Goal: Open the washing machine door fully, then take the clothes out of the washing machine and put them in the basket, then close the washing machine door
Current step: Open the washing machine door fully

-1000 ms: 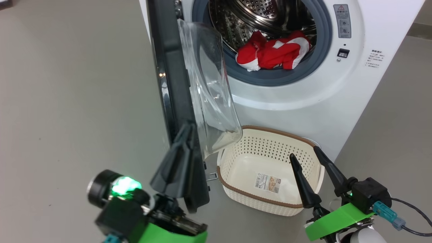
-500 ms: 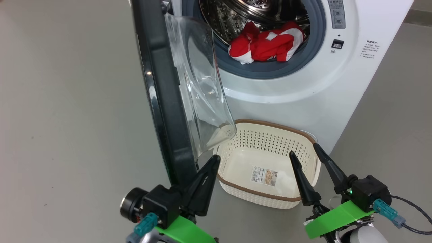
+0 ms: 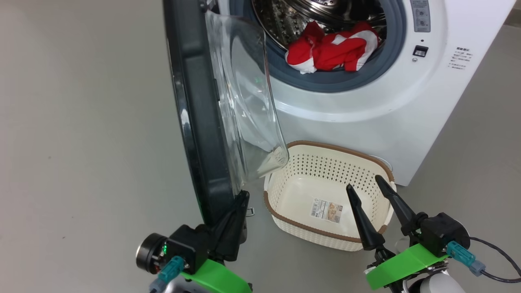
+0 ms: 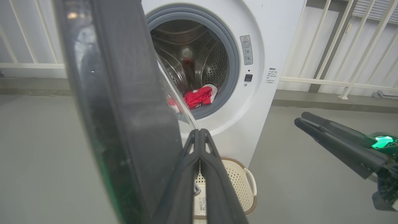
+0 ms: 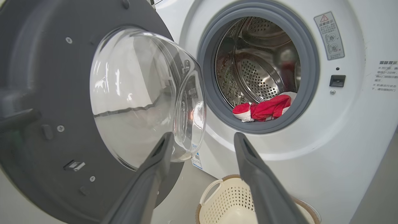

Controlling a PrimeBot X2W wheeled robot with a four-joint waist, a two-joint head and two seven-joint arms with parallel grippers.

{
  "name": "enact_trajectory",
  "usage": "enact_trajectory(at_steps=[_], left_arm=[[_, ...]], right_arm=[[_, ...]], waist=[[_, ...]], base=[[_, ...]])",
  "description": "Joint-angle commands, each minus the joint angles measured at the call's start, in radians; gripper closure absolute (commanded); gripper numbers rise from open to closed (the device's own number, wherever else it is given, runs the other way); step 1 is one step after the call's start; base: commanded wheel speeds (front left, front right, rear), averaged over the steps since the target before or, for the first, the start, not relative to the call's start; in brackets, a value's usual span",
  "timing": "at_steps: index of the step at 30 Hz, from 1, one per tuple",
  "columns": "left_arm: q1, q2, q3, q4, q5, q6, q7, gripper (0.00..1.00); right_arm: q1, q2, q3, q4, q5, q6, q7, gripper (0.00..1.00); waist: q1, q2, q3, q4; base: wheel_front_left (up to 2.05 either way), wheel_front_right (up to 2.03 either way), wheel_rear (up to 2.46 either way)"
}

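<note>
1. Step in hand: opening the washing machine door. It stands swung well out from the washing machine, edge-on in the head view, leaving the drum unobstructed.
2. Left pincer: clenched, empty, tips at the door's lower edge beside the glass bowl. Contact cannot be confirmed.
3. Right pincer: released, empty, poised above the basket.
4. The clothes lie at the drum's front, against the grey ring. The basket stands empty on the floor below the opening.
5. Next move, as judged: press the door wider if travel remains, then raise the right pincer into the drum, clear of the glass bowl, to grasp the clothes.
</note>
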Motion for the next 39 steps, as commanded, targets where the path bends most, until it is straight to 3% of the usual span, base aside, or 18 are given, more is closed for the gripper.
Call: enact_trajectory(at_steps=[1, 27, 39], left_arm=[[-0.019, 0.019, 0.057, -0.008, -0.003, 0.023, -0.008, 1.0], [0.011, 0.071, 0.172, -0.025, -0.063, 0.085, -0.049, 1.0], [-0.016, 0.11, 0.234, 0.039, -0.08, 0.112, -0.062, 1.0]], right_arm=[[-0.027, 0.002, 0.026, -0.022, -0.007, 0.006, -0.006, 0.0], [-0.017, 0.002, 0.044, -0.014, -0.018, 0.006, -0.006, 0.0], [-0.016, 0.002, 0.058, -0.002, -0.043, 0.006, -0.006, 0.0]], waist=[[0.0, 0.0, -0.003, 0.013], [0.0, 0.0, 0.003, 0.108], [0.0, 0.0, 0.021, 0.132]], base=[[0.0, 0.0, 0.0], [0.0, 0.0, 0.0], [0.0, 0.0, 0.0]])
